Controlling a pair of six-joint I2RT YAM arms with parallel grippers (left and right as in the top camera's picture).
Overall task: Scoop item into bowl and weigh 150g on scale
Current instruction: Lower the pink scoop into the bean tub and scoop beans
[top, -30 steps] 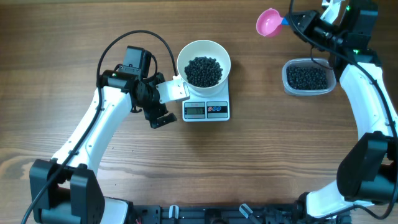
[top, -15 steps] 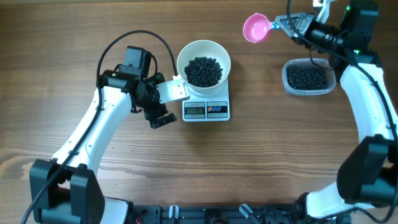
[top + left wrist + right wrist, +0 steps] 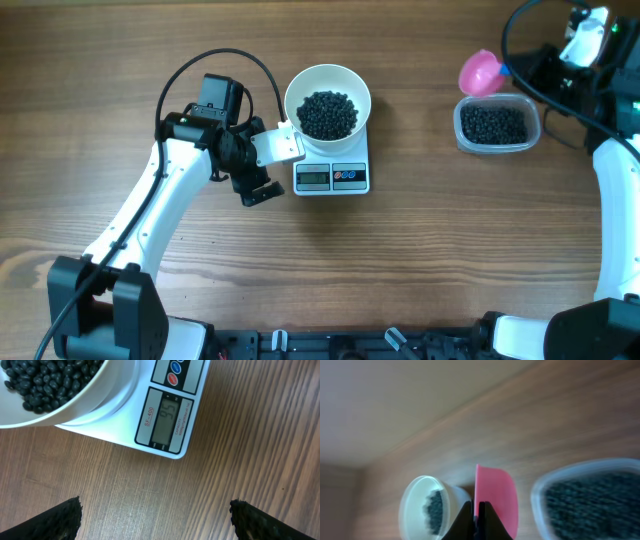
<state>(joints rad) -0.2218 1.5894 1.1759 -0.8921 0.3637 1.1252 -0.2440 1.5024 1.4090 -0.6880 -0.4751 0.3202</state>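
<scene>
The bowl (image 3: 327,105) sits on the scale (image 3: 332,176), covering its back half, with a dark heap of beans (image 3: 327,114) inside. The scale's display (image 3: 171,421) seems to read 95, so the weighing looks only partly done. The left fingers (image 3: 60,520) are spread wide and hold nothing, just to the left of the scale. Well to the right of the scale stands the clear tub (image 3: 494,124) of beans. The right fingers (image 3: 461,529) are clamped on the handle of the pink scoop (image 3: 480,72), which appears empty, above the tub's back corner nearest the scale. Another scoopful seems to be still to come. The next move is dipping into the tub, carrying level and tipping gently into the bowl.
</scene>
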